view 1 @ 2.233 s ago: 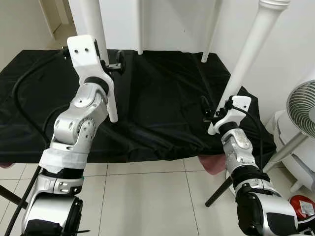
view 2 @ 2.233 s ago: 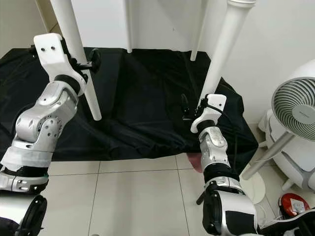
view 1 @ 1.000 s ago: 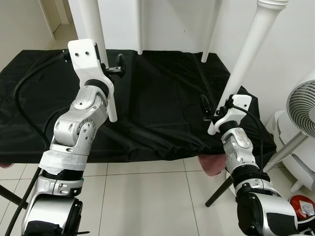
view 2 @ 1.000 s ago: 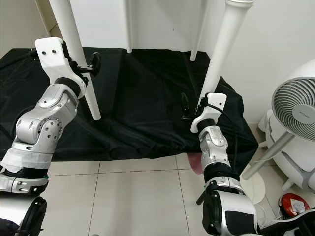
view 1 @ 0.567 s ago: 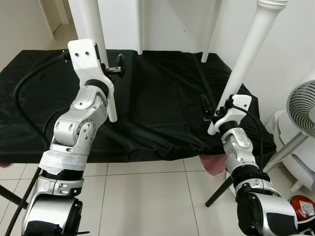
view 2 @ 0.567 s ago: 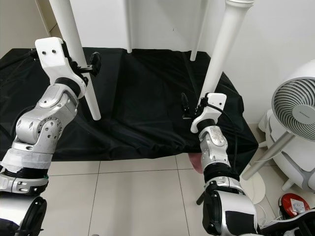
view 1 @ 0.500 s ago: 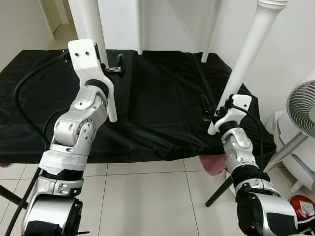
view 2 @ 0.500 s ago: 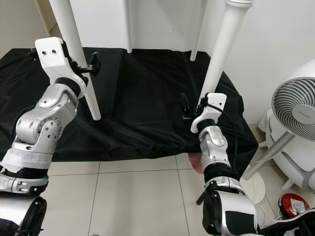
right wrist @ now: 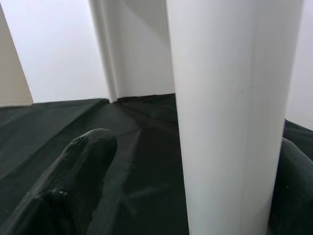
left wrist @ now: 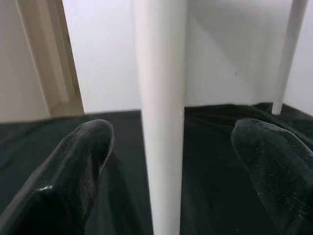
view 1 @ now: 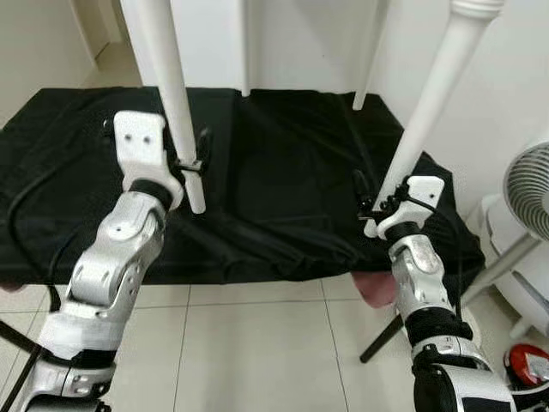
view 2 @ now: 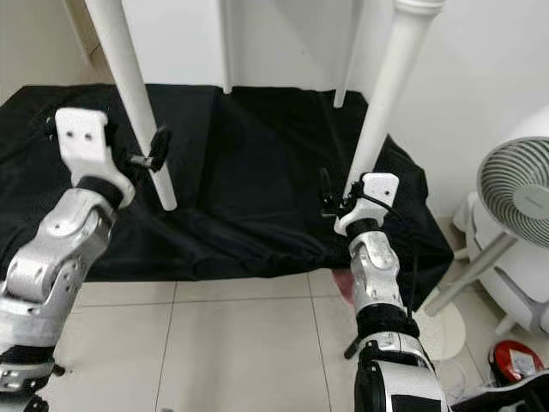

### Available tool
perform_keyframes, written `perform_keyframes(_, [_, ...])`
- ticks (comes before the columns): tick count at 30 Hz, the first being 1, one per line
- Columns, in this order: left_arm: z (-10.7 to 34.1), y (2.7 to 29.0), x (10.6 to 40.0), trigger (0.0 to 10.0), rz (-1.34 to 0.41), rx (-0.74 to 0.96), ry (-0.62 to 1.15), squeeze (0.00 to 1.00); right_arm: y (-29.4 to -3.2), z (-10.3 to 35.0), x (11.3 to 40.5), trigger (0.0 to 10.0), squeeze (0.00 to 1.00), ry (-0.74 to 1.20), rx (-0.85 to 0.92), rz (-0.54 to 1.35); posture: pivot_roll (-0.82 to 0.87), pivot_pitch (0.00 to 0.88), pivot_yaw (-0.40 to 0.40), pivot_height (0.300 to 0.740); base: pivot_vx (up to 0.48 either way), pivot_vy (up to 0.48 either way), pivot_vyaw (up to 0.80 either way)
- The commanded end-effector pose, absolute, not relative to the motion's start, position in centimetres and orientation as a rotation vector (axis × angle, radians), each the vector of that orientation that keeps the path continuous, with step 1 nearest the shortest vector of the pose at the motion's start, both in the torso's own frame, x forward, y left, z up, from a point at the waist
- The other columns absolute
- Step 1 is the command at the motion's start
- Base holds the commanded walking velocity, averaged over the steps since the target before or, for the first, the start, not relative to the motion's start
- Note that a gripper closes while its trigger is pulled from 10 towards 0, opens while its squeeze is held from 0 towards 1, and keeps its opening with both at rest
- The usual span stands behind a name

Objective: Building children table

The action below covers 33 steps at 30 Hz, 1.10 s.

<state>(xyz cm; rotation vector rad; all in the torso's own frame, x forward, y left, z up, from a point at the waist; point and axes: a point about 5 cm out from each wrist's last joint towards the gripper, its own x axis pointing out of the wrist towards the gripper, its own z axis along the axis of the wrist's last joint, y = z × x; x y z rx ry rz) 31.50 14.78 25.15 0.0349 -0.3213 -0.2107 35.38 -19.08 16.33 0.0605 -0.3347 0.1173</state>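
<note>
A white table leg (view 1: 174, 103) stands upright, its foot on the black cloth (view 1: 283, 172). My left gripper (view 1: 190, 163) is low on this leg and open; in the left wrist view the leg (left wrist: 161, 122) passes between the fingers (left wrist: 73, 171) with a gap on each side. A second white table leg (view 1: 433, 94) leans to the right, its top end out of view. My right gripper (view 1: 375, 206) is open around its lower end, close to the cloth's front right edge. In the right wrist view that leg (right wrist: 230, 122) lies against one finger.
Two more white legs (view 1: 244, 51) (view 1: 369, 60) stand at the back of the cloth-covered surface. A white fan (view 1: 527, 184) is on the right, with a red object (view 1: 527, 365) on the tiled floor. A black stand pole slants beneath my right arm.
My left arm has dropped lower along the upright leg, and the view has shifted slightly. The right gripper and its leaning leg have stayed put.
</note>
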Motion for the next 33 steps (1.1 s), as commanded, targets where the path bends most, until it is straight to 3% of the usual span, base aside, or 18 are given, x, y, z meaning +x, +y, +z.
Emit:
perform_keyframes(1, [25.9, 14.2, 31.3, 10.0, -0.244, 0.054, -0.362, 0.0, -18.6, 16.7, 35.4, 10.0, 0.0, -0.348, 0.048, 0.133, 0.06, 0.0, 0.0, 0.74, 0.0, 0.0, 0.0])
perform_keyframes(9, [25.6, 14.1, 30.9, 10.0, -0.254, 0.078, -0.366, 0.0, -18.7, 16.5, 35.0, 10.0, 0.0, -0.356, 0.041, 0.128, 0.06, 0.0, 0.0, 0.74, 0.0, 0.0, 0.0])
perform_keyframes(14, [23.2, 13.6, 30.1, 10.0, -0.295, 0.099, -0.329, 0.0, -19.1, 15.2, 33.5, 10.0, 0.0, -0.341, 0.037, 0.022, 0.06, 0.0, 0.0, 0.74, 0.0, 0.0, 0.0])
perform_keyframes(20, [21.2, 13.3, 29.5, 10.0, -0.301, 0.055, -0.296, 0.0, -18.7, 13.3, 31.9, 10.0, 0.0, -0.3, 0.013, 0.026, 0.05, 0.0, 0.0, 0.74, 0.0, 0.0, 0.0])
perform_keyframes(21, [20.9, 13.3, 29.3, 10.0, -0.305, 0.041, -0.291, 0.0, -18.5, 12.9, 31.6, 10.0, 0.0, -0.293, 0.008, 0.033, 0.05, 0.0, -0.141, 0.74, 0.0, 0.0, 0.0])
perform_keyframes(33, [20.9, 13.3, 29.3, 10.0, -0.305, 0.041, -0.291, 0.0, -18.5, 12.9, 31.6, 10.0, 0.0, -0.293, 0.008, 0.033, 0.05, 0.0, -0.141, 0.74, 0.0, 0.0, 0.0])
